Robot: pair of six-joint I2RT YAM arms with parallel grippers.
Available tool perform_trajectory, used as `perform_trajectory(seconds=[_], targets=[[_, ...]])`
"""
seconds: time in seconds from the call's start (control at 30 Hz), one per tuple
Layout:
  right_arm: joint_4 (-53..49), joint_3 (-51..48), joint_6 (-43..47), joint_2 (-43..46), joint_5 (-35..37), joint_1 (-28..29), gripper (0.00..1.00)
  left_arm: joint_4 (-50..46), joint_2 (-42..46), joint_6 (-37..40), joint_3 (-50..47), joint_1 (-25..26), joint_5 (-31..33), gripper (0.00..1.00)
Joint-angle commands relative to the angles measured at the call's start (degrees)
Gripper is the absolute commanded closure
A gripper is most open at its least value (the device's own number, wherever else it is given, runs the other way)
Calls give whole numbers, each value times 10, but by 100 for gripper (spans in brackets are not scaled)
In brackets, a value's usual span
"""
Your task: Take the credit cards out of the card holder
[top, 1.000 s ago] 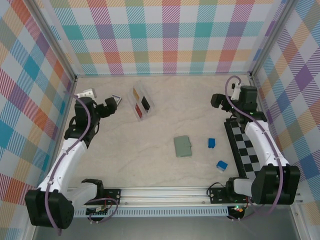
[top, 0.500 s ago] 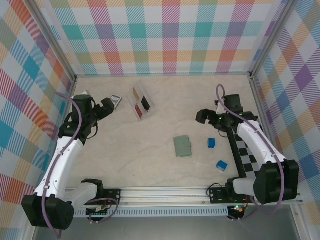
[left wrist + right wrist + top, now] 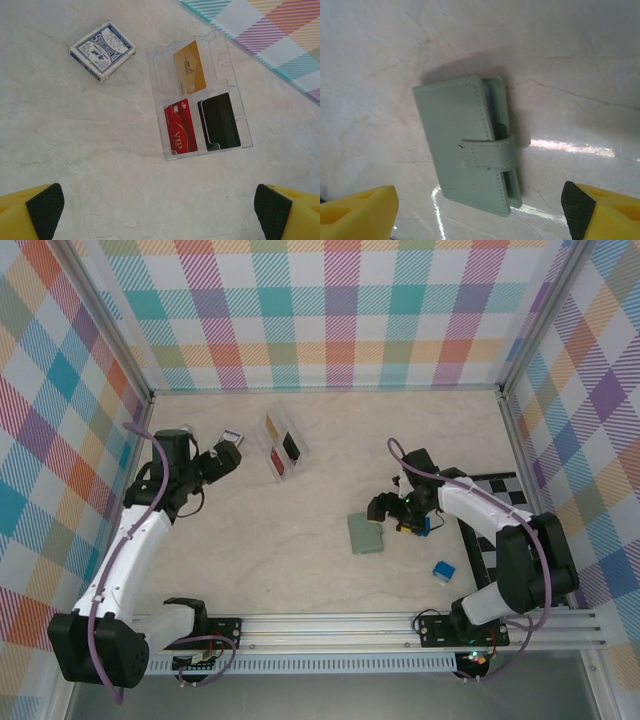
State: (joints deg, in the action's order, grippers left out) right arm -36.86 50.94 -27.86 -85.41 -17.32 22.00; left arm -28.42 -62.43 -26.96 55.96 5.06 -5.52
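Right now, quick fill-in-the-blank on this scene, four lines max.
1. The green card holder lies ___, its strap fastened.
2. The clear tray holds a gold card, a red VIP card and a ___ card.
3. The jaws of the left gripper stand ___.
4. The playing-card box is printed in ___.
Missing words: closed; black; open; blue.

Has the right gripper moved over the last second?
Yes. The right gripper has swung left and nearer, away from the checkered mat's far end, and now hangs open over the wallet, which has stayed put.
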Motion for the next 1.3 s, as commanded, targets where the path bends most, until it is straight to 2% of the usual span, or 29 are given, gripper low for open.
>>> perform_trajectory(seconds=[0.0, 0.27, 0.43, 0.67, 0.77, 1.03, 1.27], targets=[[-24, 0, 16, -25, -10, 10, 21, -4, -2, -10, -12, -5, -20, 0], [-8, 18, 36, -70, 2, 19, 35, -2, -6, -18, -7, -5, -23, 0], [15, 27, 52, -96, -31, 19, 44, -5, -9, -16, 0, -5, -26, 0], [32, 35, 59, -111, -42, 20, 49, -3, -13, -26, -3, -4, -34, 0], [38, 36, 63, -119, -59, 20, 54, -6, -15, -30, -5, -5, -34, 0], [58, 31, 68, -125, -74, 20, 51, -13, -18, -39, -15, -5, -47, 0], [60, 31, 82, -129, -65, 21, 60, -14, -20, -43, -23, -5, -58, 0]])
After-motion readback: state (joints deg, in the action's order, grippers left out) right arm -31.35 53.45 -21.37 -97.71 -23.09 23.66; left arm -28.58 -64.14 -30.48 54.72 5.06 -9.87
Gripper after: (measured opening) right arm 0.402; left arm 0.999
